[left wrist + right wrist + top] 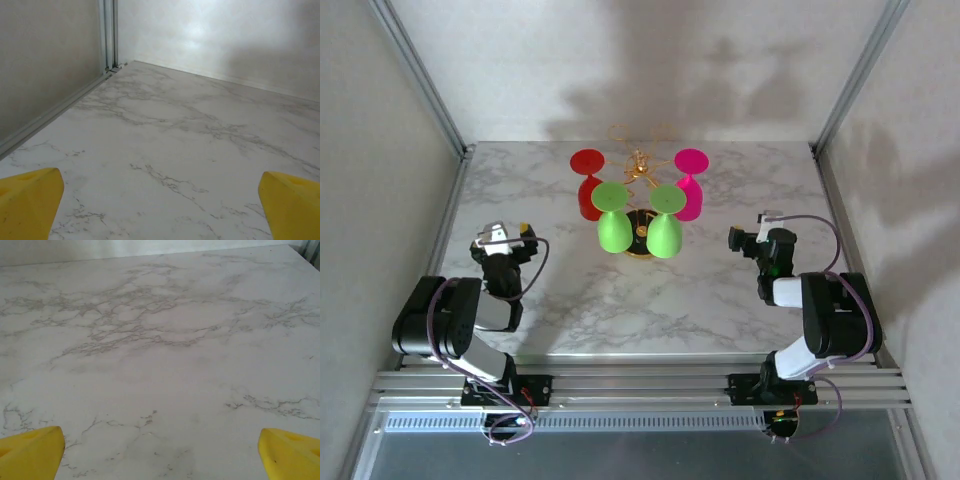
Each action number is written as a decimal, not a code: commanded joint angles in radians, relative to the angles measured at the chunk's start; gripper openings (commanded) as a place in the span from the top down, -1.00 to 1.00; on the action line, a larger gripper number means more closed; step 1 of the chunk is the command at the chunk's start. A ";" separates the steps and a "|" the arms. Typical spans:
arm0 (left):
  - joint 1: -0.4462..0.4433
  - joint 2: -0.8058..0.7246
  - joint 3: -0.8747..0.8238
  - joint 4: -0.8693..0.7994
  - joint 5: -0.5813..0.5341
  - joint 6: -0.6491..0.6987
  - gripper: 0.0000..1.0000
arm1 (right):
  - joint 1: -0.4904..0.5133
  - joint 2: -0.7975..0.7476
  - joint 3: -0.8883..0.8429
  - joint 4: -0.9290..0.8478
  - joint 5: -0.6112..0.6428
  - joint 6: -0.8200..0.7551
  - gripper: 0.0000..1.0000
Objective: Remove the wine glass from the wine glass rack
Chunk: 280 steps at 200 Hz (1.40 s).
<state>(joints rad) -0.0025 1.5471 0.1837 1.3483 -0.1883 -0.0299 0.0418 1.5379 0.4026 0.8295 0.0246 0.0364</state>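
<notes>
White marble-veined table point(570, 300), smooth, with matte walls on three sides. The wine glass rack point(638, 168) stands centred, toward the far edge: thin gold wire, looped arms, round black-and-gold base point(640, 247). Four opaque wine glasses hang from it upside down, stems vertical, feet up, bowls down: red glass point(588, 198), pink glass point(689, 200), left green glass point(614, 232), right green glass point(664, 237). Left gripper point(503, 236) sits near the left edge, right gripper point(752, 232) near the right edge. The rack is between them, farther back, well apart from both. Both sets of jaws are spread wide and empty; fingertips point(27, 200) are yellow.
</notes>
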 commanded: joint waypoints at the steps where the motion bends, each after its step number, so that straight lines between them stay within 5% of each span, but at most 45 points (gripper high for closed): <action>1: 0.012 -0.005 0.020 -0.004 0.023 -0.021 -0.99 | 0.006 0.008 -0.010 0.020 -0.005 -0.015 -0.99; 195: 0.020 -0.016 0.028 -0.022 0.022 -0.027 -0.90 | 0.007 -0.016 -0.001 -0.013 0.021 -0.004 -0.95; 232: -0.016 -0.191 0.147 -0.386 -0.117 -0.059 -0.44 | -0.008 -0.251 0.116 -0.403 0.155 0.107 -0.90; 280: -0.077 -0.456 0.279 -0.828 -0.186 -0.281 -0.32 | -0.036 -0.374 0.326 -0.851 -0.054 0.262 -0.84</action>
<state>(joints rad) -0.0334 1.1934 0.3954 0.8314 -0.3058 -0.1829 0.0154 1.1851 0.6205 0.3000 0.0856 0.2001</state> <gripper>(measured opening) 0.658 0.942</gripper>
